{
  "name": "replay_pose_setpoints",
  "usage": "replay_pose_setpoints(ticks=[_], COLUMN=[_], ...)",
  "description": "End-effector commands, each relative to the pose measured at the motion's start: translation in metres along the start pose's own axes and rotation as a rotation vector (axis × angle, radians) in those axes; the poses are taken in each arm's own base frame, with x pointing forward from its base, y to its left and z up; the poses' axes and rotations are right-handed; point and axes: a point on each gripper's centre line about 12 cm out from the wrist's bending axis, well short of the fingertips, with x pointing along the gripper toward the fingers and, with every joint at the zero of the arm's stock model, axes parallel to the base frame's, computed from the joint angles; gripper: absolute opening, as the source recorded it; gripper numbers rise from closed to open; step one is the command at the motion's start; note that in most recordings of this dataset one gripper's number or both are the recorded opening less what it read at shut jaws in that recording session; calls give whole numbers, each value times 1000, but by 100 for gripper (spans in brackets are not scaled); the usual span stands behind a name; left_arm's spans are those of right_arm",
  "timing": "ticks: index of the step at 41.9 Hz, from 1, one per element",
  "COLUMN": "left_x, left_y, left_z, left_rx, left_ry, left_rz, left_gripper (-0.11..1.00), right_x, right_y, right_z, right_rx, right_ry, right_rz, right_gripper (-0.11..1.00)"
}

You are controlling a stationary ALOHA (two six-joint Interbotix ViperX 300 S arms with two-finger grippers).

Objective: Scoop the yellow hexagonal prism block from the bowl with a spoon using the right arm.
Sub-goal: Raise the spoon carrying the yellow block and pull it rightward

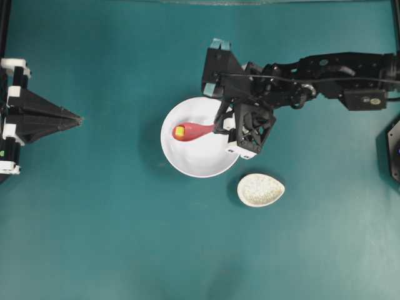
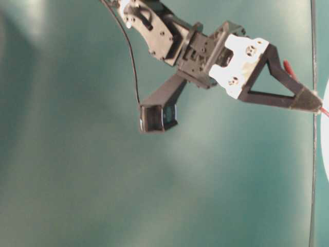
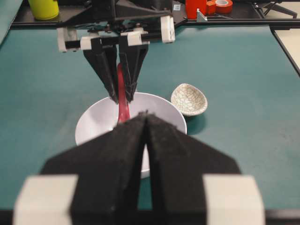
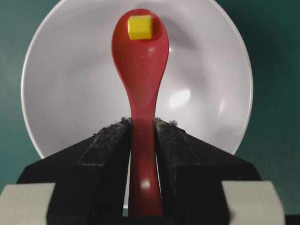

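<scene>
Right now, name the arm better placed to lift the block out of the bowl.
Right. Its gripper is shut on the spoon, which carries the yellow block above the bowl. The left gripper sits shut, far off.

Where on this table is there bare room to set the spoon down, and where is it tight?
Bare cloth runs between the left gripper and the bowl, and across the whole near strip below the speckled dish. It is tight around the right gripper, holding the spoon over the bowl beside that dish.

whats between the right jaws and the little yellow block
Only the glossy red spoon: its handle is clamped in the right gripper and its head carries the tiny yellow hexagonal block above the large round white bowl. The right wrist view shows it best.
</scene>
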Motion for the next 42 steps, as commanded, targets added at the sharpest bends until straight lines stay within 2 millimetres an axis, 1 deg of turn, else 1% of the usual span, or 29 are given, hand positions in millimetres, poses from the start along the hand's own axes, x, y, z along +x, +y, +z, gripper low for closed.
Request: replay_pose_setpoints(ticks=[1,10,24,32,42], left_x=[1,2,2,2,2], left_y=[0,0,0,0,0], left_z=[6,6,6,6,6], left_rx=[2,1,2,2,2], left_ry=[-18,-17,-17,-18,-17], left_rz=[0,2,0,0,0], left_gripper=[0,0,0,0,0], right_x=[-16,-23,-35,-48,-72], right_y=[4,4,5,8,13], right_z=[9,5,0,0,2], right_rx=[-8,-10,-13,-17,-30], right_ry=[-80,-161,-217,-247,-296], right_rz=[0,-18,-26,-22,-9], right_gripper=[23,23,23,23,23])
